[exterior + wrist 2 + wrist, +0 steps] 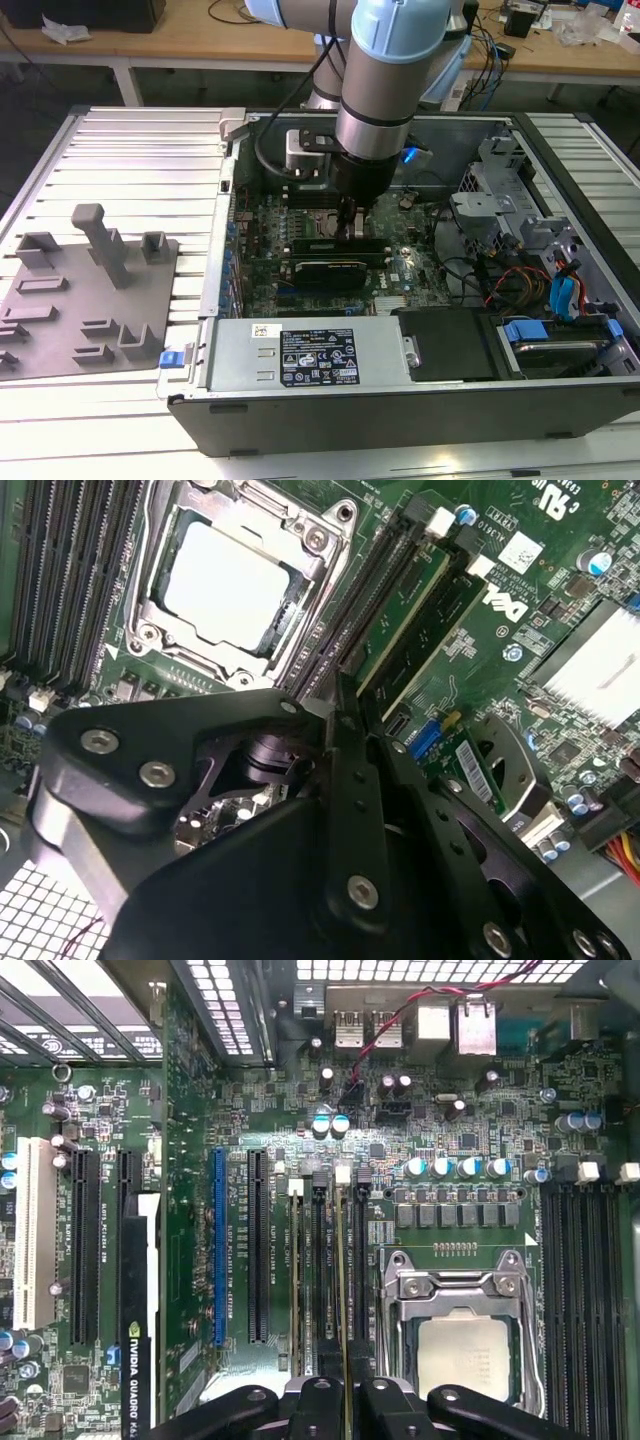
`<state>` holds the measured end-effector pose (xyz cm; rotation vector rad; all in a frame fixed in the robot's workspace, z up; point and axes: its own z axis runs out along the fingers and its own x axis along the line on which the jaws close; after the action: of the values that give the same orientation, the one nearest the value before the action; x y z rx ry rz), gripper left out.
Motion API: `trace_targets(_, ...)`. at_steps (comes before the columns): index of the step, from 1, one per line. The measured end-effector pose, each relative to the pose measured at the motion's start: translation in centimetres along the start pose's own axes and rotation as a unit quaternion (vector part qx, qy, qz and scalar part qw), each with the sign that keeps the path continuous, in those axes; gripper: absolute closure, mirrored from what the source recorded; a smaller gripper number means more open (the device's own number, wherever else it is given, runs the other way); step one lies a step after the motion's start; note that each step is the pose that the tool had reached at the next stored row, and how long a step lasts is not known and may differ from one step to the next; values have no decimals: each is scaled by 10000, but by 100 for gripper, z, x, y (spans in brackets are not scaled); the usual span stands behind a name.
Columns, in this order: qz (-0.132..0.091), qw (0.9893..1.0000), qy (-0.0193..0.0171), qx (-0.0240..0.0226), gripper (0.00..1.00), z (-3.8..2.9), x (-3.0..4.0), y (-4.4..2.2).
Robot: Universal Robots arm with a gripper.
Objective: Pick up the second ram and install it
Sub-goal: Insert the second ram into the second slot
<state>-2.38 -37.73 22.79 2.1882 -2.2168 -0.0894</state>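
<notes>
Green second ram [345,1330] stands edge-on, pinched tight in the pincer [345,1400]; down in its slot beside the CPU socket [462,1335].

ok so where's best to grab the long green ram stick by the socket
Grip the long green ram stick at mid-length of its top edge, pinching its two flat faces, coming straight down. It stands on edge between black slots beside the square metal CPU socket, so only that edge is free.
</notes>
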Motion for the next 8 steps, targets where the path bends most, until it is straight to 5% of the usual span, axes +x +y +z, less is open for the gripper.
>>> trace_targets(8, 0, 10000, 1, 0, 87, 8, 0, -1)
